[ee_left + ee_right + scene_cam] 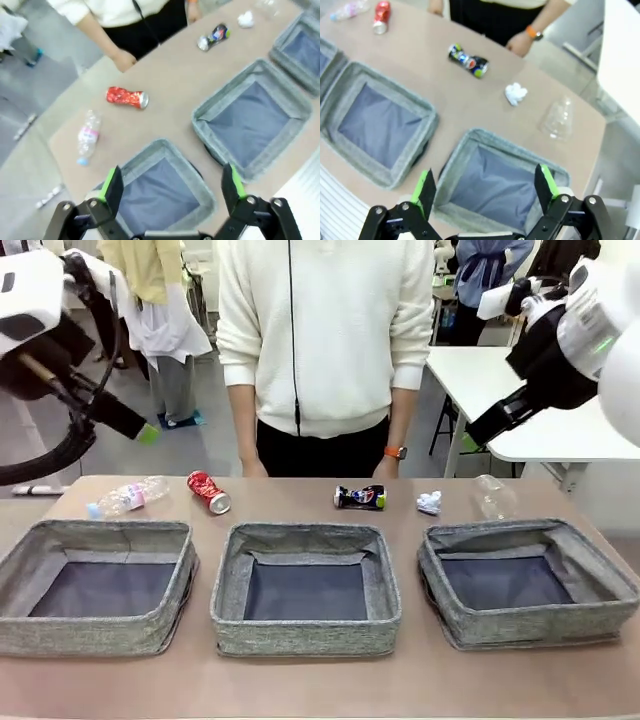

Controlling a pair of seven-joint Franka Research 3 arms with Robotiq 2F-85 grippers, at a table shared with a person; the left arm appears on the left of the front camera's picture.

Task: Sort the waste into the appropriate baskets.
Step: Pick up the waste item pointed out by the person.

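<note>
Green pads (109, 186) apart on both: my left wrist view shows the bottle (87, 136) mid-left, right wrist view the cup (557, 117) mid-right.

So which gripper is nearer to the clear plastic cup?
Right. The right gripper hangs open, raised, facing the right basket, with the clear plastic cup lying just beyond that basket. The left gripper hangs open facing the left basket, at the row's opposite end.

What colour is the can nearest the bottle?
The dented can is red with a silver end; clearest in the left wrist view.
</note>
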